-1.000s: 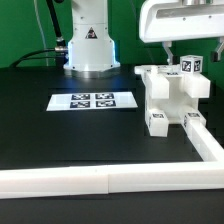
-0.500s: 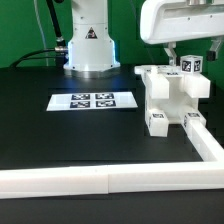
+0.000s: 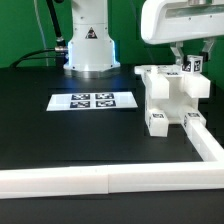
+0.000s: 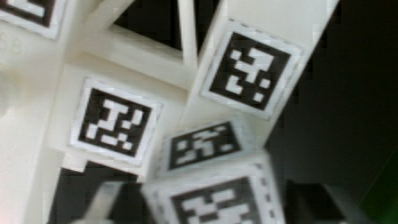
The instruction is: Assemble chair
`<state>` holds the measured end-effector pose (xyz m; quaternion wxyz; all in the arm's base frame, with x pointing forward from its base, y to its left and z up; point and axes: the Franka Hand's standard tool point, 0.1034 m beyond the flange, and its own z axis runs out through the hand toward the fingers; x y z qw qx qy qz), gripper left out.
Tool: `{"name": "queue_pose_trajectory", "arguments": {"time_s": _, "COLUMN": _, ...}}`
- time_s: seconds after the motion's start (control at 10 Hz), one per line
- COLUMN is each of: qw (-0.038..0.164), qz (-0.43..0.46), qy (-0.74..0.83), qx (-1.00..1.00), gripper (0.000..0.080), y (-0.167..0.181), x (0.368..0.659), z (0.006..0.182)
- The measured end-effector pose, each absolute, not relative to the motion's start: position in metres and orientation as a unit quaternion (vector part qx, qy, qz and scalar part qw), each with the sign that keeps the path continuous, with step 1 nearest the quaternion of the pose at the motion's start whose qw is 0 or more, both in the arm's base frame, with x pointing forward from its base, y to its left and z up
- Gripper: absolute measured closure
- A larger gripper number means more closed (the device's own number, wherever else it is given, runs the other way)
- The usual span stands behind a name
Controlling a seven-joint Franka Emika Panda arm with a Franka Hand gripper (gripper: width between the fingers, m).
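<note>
The table is flat and black, and the wall behind it is green. One white robot base stands at the back of the table, with some thin cables beside it on the exterior view's left. One marker board lies flat near the middle of the table, and it has four tags on it. One long white rail runs along the front edge and turns up the exterior view's right side. There is one chair, white and blocky. It stands on the table at the exterior view's right, well apart from the marker board and close to the side part of the rail. Several tags show on it from this side. One arm hangs right over the chair. The jaws are pulled in narrow, one on each side of the small tagged block at the top of the chair, and they grip it. In the wrist view five tags show very close and blurry, and two of them are cut off at the edge
</note>
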<state>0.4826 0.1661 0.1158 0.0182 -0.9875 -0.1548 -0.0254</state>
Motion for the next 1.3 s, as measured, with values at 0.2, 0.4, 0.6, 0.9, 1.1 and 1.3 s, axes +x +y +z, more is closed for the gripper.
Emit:
{"name": "queue_pose_trajectory", "arguments": {"time_s": 0.2, "qw": 0.019, "qz": -0.025, "qy": -0.139, "qx": -0.990, "gripper": 0.0514, "y": 0.1660, "x": 0.4827, "z": 0.1158}}
{"name": "queue_pose_trajectory", "arguments": {"time_s": 0.4, "qw": 0.020, "qz": -0.025, "qy": -0.120, "qx": -0.992, "gripper": 0.0514, "y": 0.1662, "x": 0.4826, "z": 0.1157}}
{"name": "queue_pose_trajectory", "arguments": {"time_s": 0.6, "qw": 0.022, "qz": -0.023, "qy": -0.043, "qx": -0.999, "gripper": 0.0514, "y": 0.1663, "x": 0.4825, "z": 0.1156}}
{"name": "queue_pose_trajectory", "arguments": {"time_s": 0.9, "qw": 0.025, "qz": -0.020, "qy": 0.077, "qx": -0.997, "gripper": 0.0512, "y": 0.1666, "x": 0.4823, "z": 0.1154}}
{"name": "queue_pose_trajectory", "arguments": {"time_s": 1.1, "qw": 0.026, "qz": -0.018, "qy": 0.137, "qx": -0.990, "gripper": 0.0512, "y": 0.1668, "x": 0.4822, "z": 0.1153}}
{"name": "queue_pose_trajectory", "arguments": {"time_s": 1.3, "qw": 0.029, "qz": -0.016, "qy": 0.192, "qx": -0.981, "gripper": 0.0512, "y": 0.1675, "x": 0.4820, "z": 0.1153}}
